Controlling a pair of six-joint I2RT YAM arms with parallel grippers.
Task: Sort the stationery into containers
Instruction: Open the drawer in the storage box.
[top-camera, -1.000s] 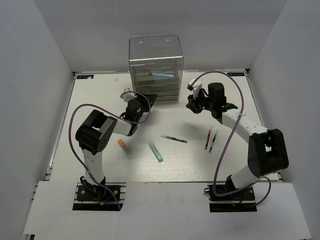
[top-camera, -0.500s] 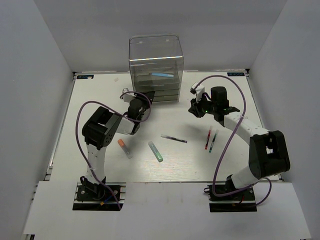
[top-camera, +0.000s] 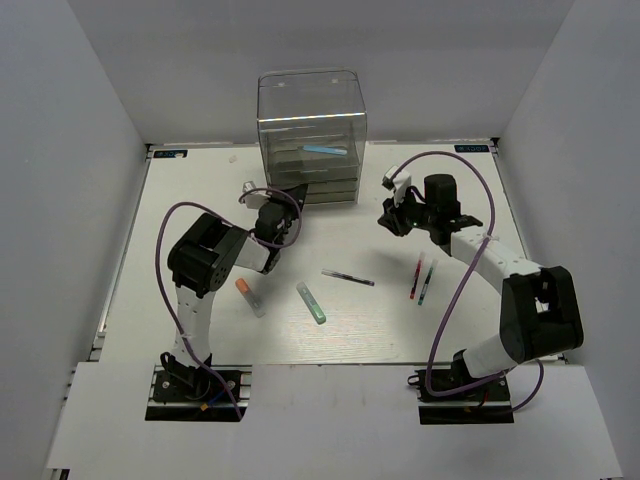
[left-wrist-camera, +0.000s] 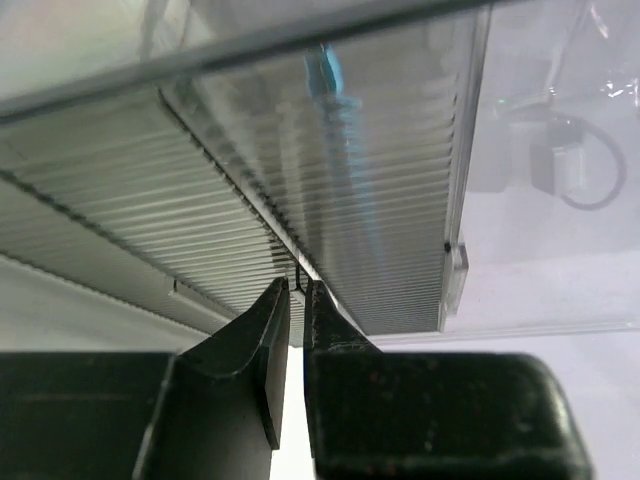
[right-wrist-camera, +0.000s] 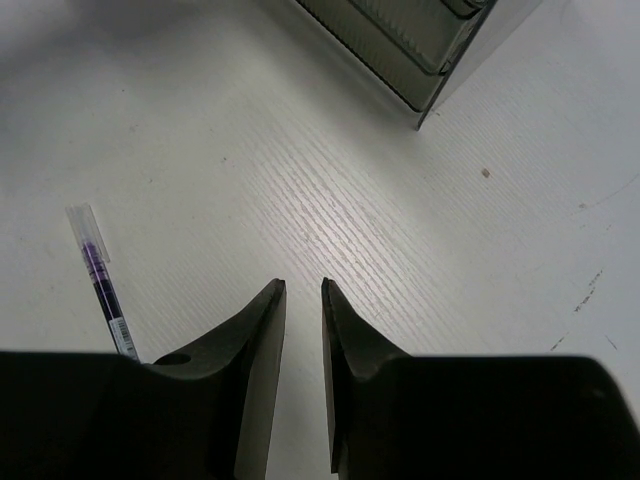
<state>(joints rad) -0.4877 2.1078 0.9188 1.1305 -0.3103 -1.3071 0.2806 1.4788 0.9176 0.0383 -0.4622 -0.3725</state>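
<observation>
The clear drawer unit (top-camera: 312, 135) stands at the table's back. A light blue pen (top-camera: 323, 150) lies in one drawer and also shows in the left wrist view (left-wrist-camera: 325, 72). My left gripper (top-camera: 290, 193) is at the unit's lower front, shut on a thin dark drawer handle (left-wrist-camera: 298, 274). My right gripper (top-camera: 393, 215) hovers over bare table right of the unit, jaws a narrow gap apart and empty (right-wrist-camera: 303, 290). On the table lie an orange-capped marker (top-camera: 245, 295), a green-tipped marker (top-camera: 311, 302), a thin dark pen (top-camera: 348, 277) (right-wrist-camera: 103, 285), a red pen (top-camera: 416, 277) and a teal pen (top-camera: 425, 283). The blue pen is not among them.
The unit's lower right corner (right-wrist-camera: 410, 50) shows at the top of the right wrist view. White walls close the table on three sides. Purple cables loop above both arms.
My left arm has pushed in closer to the drawer unit's front. My right gripper has shifted slightly toward the table's front. The pens on the table have not moved.
</observation>
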